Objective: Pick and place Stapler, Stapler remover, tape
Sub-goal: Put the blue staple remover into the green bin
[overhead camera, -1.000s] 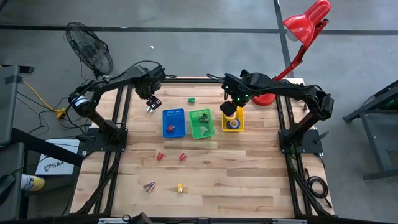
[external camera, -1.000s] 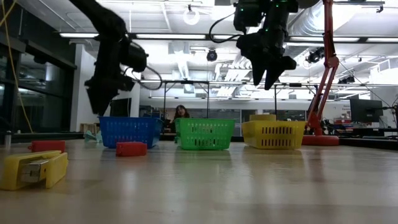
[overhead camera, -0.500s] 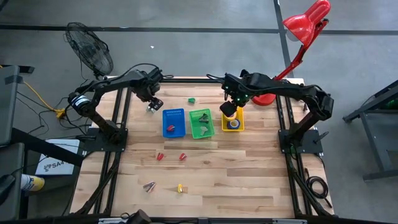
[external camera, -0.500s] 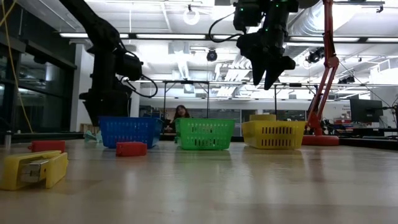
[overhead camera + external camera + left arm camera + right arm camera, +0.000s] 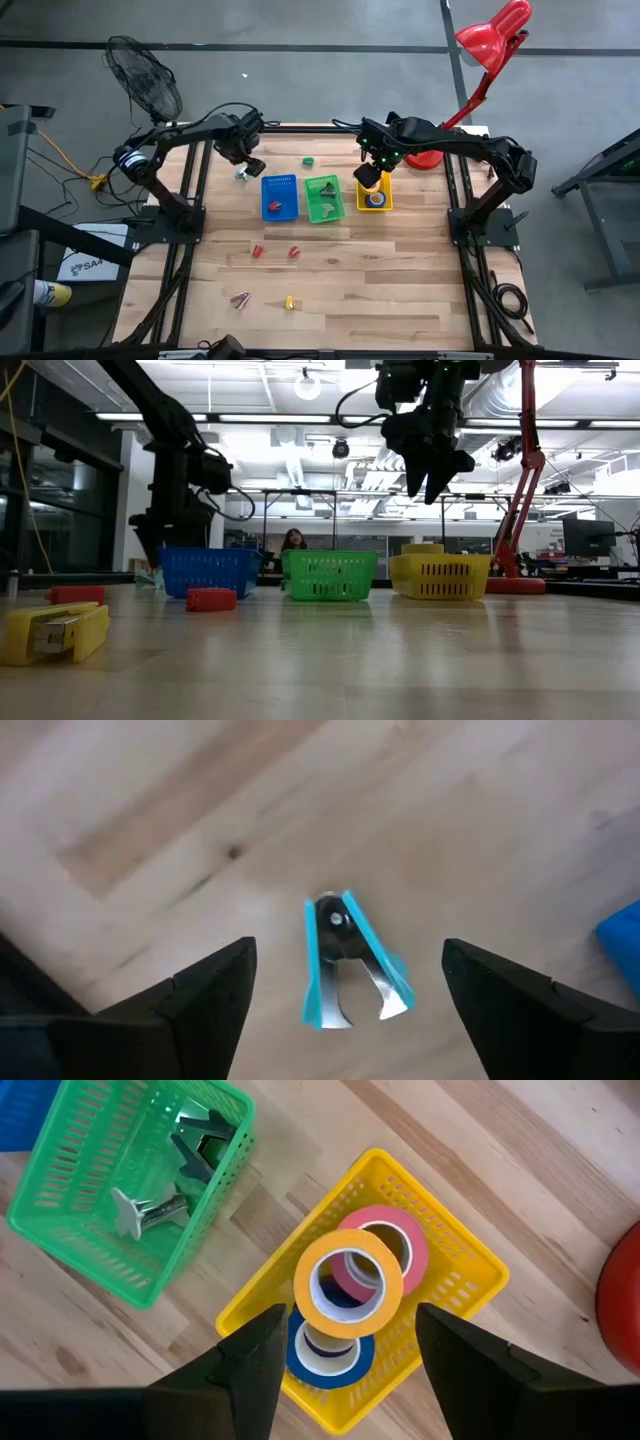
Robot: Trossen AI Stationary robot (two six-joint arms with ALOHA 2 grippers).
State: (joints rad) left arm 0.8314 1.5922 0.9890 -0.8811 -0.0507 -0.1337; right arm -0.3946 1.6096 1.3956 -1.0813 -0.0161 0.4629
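While the left claw (image 5: 345, 1010) hangs released just above the counter (image 5: 380, 270), a blue stapler remover (image 5: 350, 963) lies between its spread fingers (image 5: 205, 995), untouched, beside the blue bin (image 5: 280, 197). Right claw (image 5: 345, 1365): released, holding nothing, poised over the yellow bin (image 5: 455, 1305); directly beneath it sit the tape rolls: yellow (image 5: 348, 1285) stacked on pink (image 5: 400, 1245) and blue (image 5: 330, 1360). Beside that claw stands the green bin (image 5: 70, 1220), holding metal-jawed removers (image 5: 150, 1210).
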